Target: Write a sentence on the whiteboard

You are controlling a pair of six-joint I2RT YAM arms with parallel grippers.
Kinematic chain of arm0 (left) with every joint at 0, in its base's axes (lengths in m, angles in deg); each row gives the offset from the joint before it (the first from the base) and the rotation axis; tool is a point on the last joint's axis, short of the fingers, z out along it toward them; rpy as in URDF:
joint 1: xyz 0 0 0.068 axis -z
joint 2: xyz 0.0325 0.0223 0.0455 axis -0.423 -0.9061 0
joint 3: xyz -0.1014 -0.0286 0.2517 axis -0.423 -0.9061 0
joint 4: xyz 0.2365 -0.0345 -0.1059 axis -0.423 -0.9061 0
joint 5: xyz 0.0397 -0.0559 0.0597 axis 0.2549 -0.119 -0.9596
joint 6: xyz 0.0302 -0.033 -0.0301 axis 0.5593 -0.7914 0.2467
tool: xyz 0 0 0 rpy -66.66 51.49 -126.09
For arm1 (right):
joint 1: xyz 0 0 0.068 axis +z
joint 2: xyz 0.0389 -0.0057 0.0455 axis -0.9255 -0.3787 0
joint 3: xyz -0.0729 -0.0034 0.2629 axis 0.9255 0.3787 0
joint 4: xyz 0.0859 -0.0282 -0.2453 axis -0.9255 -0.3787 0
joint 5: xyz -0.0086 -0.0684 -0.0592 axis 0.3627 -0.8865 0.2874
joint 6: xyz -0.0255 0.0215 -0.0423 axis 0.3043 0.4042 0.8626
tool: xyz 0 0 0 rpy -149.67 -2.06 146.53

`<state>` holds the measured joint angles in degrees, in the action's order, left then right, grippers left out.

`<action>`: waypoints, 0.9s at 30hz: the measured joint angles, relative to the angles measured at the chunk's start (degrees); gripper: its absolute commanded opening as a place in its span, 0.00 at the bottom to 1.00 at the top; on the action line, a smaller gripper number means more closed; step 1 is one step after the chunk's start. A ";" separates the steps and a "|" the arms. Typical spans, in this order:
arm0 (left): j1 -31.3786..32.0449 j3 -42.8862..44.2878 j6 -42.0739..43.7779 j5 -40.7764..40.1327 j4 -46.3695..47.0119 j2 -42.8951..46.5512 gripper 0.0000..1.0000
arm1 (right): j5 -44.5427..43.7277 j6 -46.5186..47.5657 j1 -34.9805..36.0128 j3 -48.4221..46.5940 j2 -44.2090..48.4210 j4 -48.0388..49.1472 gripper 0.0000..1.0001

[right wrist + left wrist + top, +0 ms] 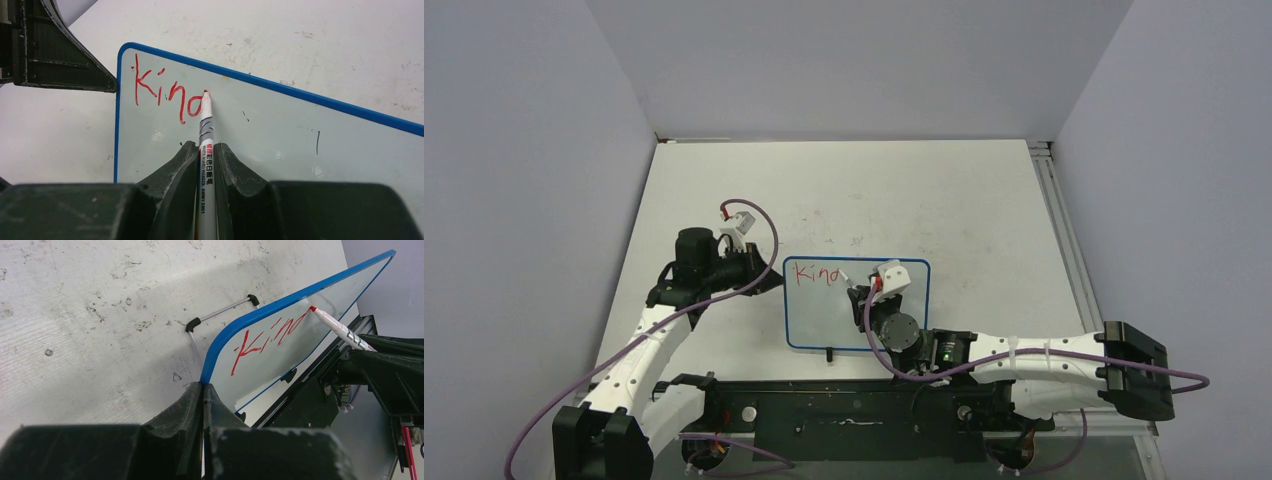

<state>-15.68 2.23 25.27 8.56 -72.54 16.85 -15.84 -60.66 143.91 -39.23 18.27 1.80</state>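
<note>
**Top view:** A scuffed white tabletop sits boxed in by plain grey-lilac walls, with a black rail along its near edge. The whiteboard lies between the two arms, its long axis running left to right, parallel to that rail. The left gripper has the board immediately to its right. The right gripper hangs over the board's upper middle.

**Left wrist view:** The left gripper is clamped on the whiteboard's blue frame at a rounded corner. From its fingertips the board stretches away up and to the right. Whether the board lies flat cannot be told. Red lettering runs along it towards a marker. The board's thin metal stand, with black corner joints, shows just beyond the frame, against pitted, stained tabletop.

**Right wrist view:** The right gripper is pinched tight around the marker, which points straight ahead of the fingers. Its red tip touches the whiteboard at the end of "Kin" and a rounded stroke.
</note>
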 measured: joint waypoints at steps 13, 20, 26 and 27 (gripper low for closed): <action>0.07 0.00 0.00 0.02 -0.07 0.00 0.00 | -0.39 2.10 -1.57 -1.14 0.00 1.66 0.05; 0.07 0.00 0.00 0.02 -0.13 0.00 0.00 | -0.39 2.03 -1.57 -1.14 0.00 1.64 0.05; 0.07 0.00 0.00 0.02 -0.15 0.00 0.00 | -0.31 1.60 -1.55 -1.14 0.00 1.53 0.05; 0.07 0.00 0.00 0.02 -0.15 0.00 0.00 | -0.31 1.42 -1.55 -1.14 0.00 1.51 0.05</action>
<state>-15.62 2.23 25.27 8.58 -72.69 16.85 -16.14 -59.24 142.36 -40.36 18.27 3.31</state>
